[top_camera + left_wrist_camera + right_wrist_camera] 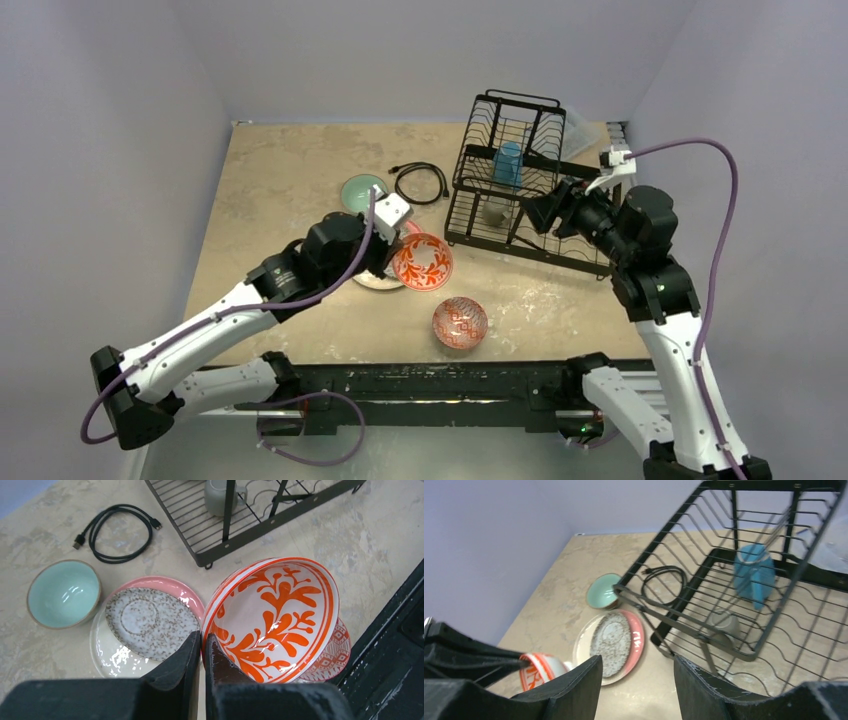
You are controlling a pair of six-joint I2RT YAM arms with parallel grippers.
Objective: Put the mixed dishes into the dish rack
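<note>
Here, the left gripper pinches the orange patterned bowl just left of the dish rack.
Top view: the bowl hangs tilted off the rack's near-left corner. A second red bowl sits nearer the arms. The blue cup and grey mug stand inside the rack, and the right gripper is over its near-right part. Left wrist view: the jaws are clamped thin on the bowl's rim. Further from the rack, the speckled dish lies on the cream-and-pink plate, with the teal bowl beyond and the black cable beside the rack's edge. Right wrist view: the right jaws gape with nothing between them, over the rack's near rim.
</note>
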